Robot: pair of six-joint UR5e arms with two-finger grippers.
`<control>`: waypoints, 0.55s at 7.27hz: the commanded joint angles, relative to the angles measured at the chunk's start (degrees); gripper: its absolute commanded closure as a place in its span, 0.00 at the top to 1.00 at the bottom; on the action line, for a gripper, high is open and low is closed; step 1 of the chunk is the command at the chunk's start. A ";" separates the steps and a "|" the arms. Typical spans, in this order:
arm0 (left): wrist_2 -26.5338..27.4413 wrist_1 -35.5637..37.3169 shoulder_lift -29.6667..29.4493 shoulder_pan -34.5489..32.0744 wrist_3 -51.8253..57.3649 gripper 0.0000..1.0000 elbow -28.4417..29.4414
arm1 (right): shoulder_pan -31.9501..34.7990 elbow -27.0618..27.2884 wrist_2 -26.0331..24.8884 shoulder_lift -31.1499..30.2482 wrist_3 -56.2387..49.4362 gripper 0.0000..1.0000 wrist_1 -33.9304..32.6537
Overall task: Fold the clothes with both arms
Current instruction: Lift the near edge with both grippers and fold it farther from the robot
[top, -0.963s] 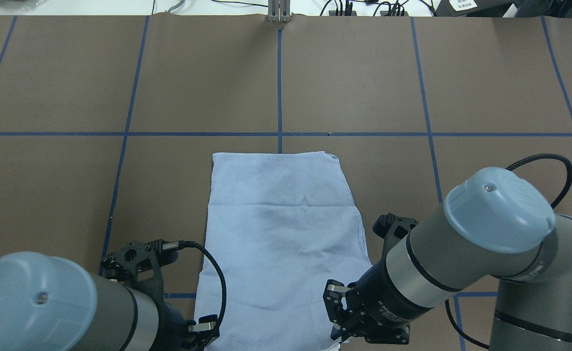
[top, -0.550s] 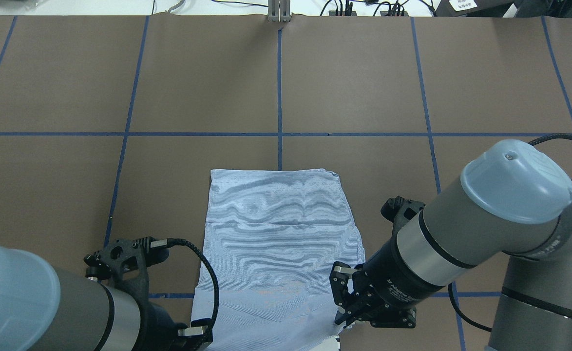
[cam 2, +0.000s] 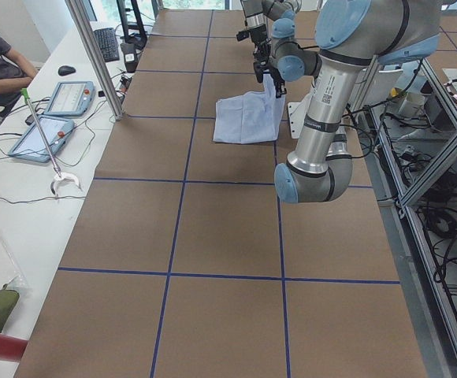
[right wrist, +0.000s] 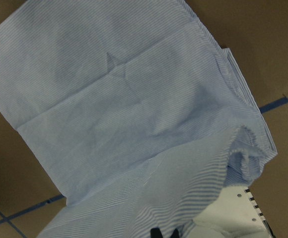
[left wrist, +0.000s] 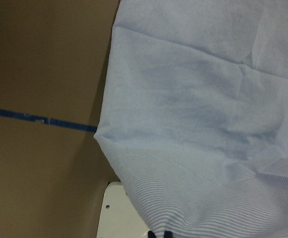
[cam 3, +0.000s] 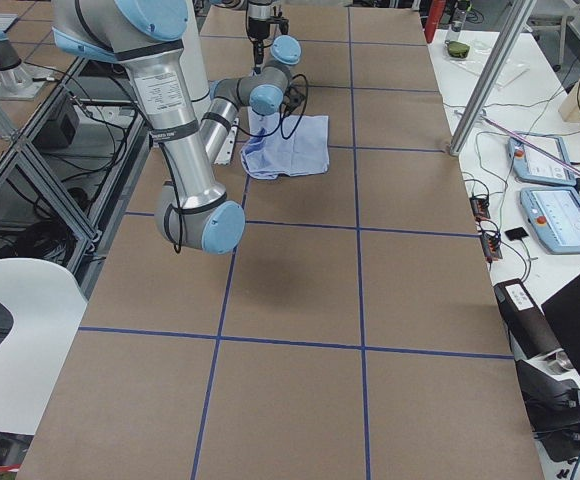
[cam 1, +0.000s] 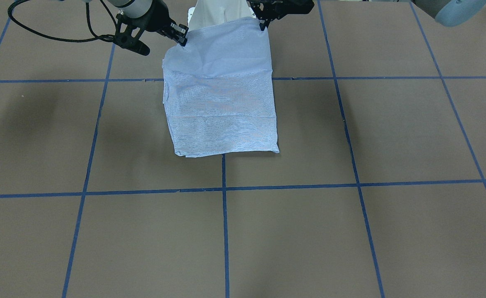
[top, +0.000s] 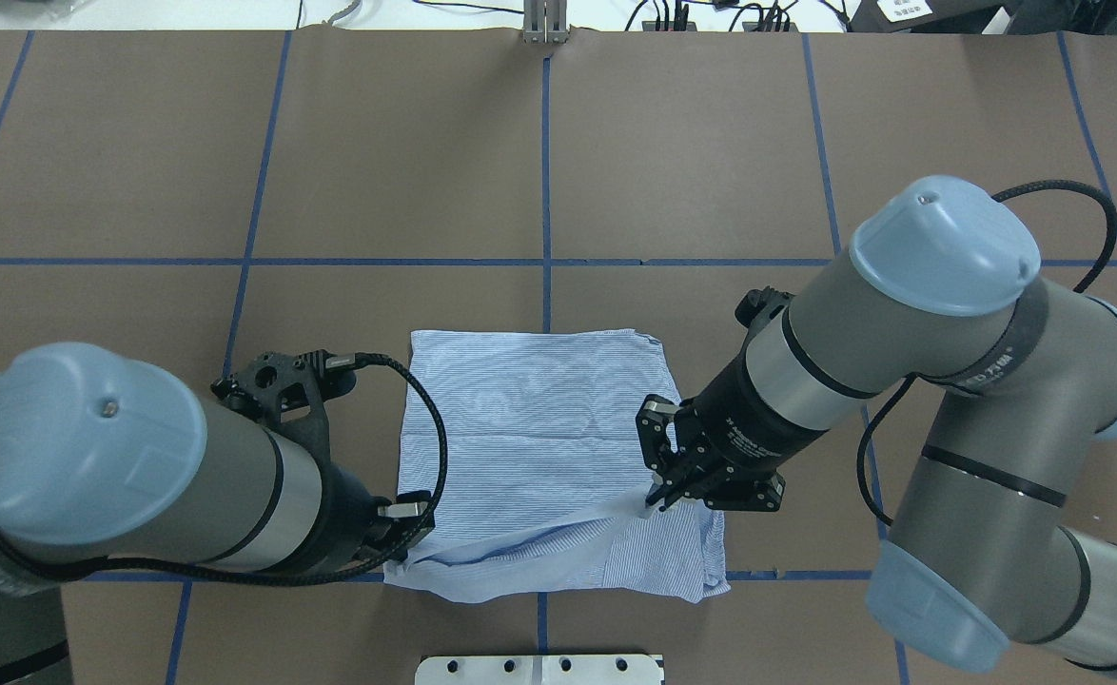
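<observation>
Left fingers (top: pixel 399 538), right fingers (top: pixel 663 485) — each is pinching a near corner of your light-blue striped shirt (top: pixel 530 428), holding that edge above the brown worktop (top: pixel 711 143).

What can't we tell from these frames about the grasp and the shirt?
- Collar, buttons, pocket: absent from every view; the shirt shows plain cloth only.
- Left claw fingertips: overhead, its wrist and raised cloth cover them.
- Layers the right claw pinches: its wrist view cuts off at the tips.
- Side views: both claws too small.

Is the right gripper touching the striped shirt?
Touching. The overhead view shows the black right gripper pinching a raised corner of the light blue-and-white striped shirt, fabric drawn into its jaws.
</observation>
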 commanded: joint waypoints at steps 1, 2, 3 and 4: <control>-0.01 -7.52 -0.05 -3.96 0.36 0.00 6.95 | 1.18 -7.11 -3.43 5.26 -0.90 0.00 -0.08; -0.01 -10.95 -0.05 -5.20 0.45 0.00 10.55 | 1.18 -10.28 -4.15 6.69 -1.07 0.00 0.00; -0.01 -12.55 -0.05 -6.78 2.19 0.00 12.76 | 1.18 -11.62 -6.59 7.31 -3.16 0.00 0.00; -0.10 -12.74 -0.05 -8.45 4.47 0.00 14.18 | 1.62 -13.63 -7.22 8.02 -4.23 0.00 0.09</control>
